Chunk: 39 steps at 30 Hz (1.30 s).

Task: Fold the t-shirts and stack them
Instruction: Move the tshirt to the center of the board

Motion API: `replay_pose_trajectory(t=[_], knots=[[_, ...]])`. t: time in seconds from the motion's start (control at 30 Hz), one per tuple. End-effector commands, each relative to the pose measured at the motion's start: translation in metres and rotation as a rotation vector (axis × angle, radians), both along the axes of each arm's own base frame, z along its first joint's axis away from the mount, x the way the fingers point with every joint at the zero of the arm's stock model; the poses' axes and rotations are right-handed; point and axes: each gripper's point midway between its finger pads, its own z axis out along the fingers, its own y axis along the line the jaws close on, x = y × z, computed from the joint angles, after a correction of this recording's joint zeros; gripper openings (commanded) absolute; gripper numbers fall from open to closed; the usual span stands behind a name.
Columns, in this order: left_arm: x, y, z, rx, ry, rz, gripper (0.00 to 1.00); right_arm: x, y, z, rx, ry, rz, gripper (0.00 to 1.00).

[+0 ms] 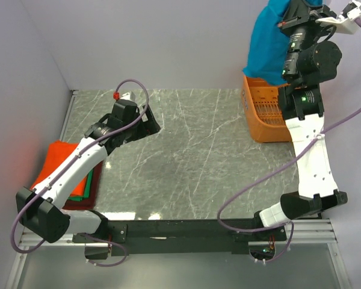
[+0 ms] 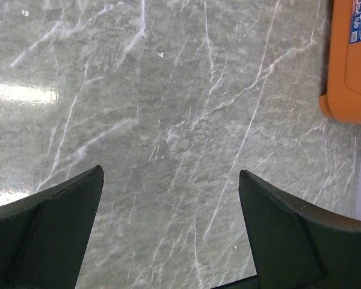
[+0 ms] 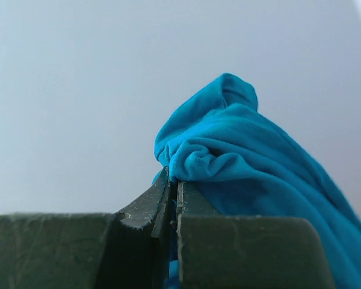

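A teal-blue t-shirt (image 1: 266, 45) hangs bunched high over the back right corner, above the orange basket. My right gripper (image 1: 290, 11) is shut on its upper edge. In the right wrist view the cloth (image 3: 246, 156) is pinched between the closed fingertips of that gripper (image 3: 172, 176). Folded t-shirts lie stacked at the table's left edge: orange (image 1: 61, 158) on top, green (image 1: 88, 183) under it, dark red (image 1: 84, 201) at the bottom, partly hidden by my left arm. My left gripper (image 1: 151, 119) hovers open over bare marble (image 2: 168, 120), with nothing between its fingers (image 2: 169, 171).
An orange plastic basket (image 1: 266, 114) stands at the back right of the marble table (image 1: 198, 156); its corner (image 2: 352, 66) shows in the left wrist view. Grey walls close the left and back sides. The black base rail (image 1: 186, 229) runs along the near edge.
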Motion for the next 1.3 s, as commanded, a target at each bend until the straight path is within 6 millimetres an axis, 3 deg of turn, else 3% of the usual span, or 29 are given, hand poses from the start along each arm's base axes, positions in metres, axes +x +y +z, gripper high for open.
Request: replay_pose_trajectory(t=[0.0, 0.07, 0.23, 0.33, 0.5, 0.7, 1.0, 1.1, 1.13, 1.2, 1.23, 1.27], knots=[[0.002, 0.009, 0.022, -0.015, -0.068, 0.040, 0.99, -0.052, 0.019, 0.044, -0.027, -0.131, 0.081, 0.00], [0.001, 0.012, 0.024, -0.013, -0.074, 0.049, 1.00, -0.061, 0.039, 0.049, -0.033, -0.147, 0.161, 0.00], [-0.001, 0.024, 0.034, -0.006, -0.090, 0.112, 1.00, -0.064, 0.085, 0.036, -0.050, -0.105, 0.281, 0.00], [-0.002, 0.035, 0.040, -0.011, -0.092, 0.167, 1.00, -0.060, 0.115, 0.013, -0.045, -0.060, 0.372, 0.00], [-0.003, 0.051, 0.043, -0.046, -0.082, 0.252, 0.99, -0.044, 0.178, -0.046, -0.041, 0.067, 0.558, 0.00], [-0.004, 0.061, 0.053, -0.068, -0.090, 0.301, 0.99, -0.045, 0.243, -0.082, -0.092, 0.168, 0.691, 0.00], [-0.009, 0.069, 0.058, -0.069, -0.094, 0.331, 0.99, -0.055, 0.247, -0.101, -0.111, 0.207, 0.713, 0.00], [-0.011, 0.071, 0.051, -0.065, -0.078, 0.344, 0.99, -0.057, 0.253, -0.120, -0.121, 0.245, 0.745, 0.00], [-0.012, 0.071, 0.052, -0.073, -0.088, 0.349, 0.99, -0.054, 0.259, -0.141, -0.134, 0.288, 0.760, 0.00], [-0.013, 0.070, 0.043, -0.077, -0.074, 0.347, 0.99, -0.052, 0.257, -0.164, -0.118, 0.345, 0.766, 0.03], [-0.013, 0.070, 0.039, -0.078, -0.067, 0.347, 0.99, -0.047, 0.261, -0.201, -0.132, 0.421, 0.780, 0.10], [-0.013, 0.066, 0.036, -0.090, -0.060, 0.334, 0.99, -0.048, 0.256, -0.215, -0.095, 0.461, 0.802, 0.31]])
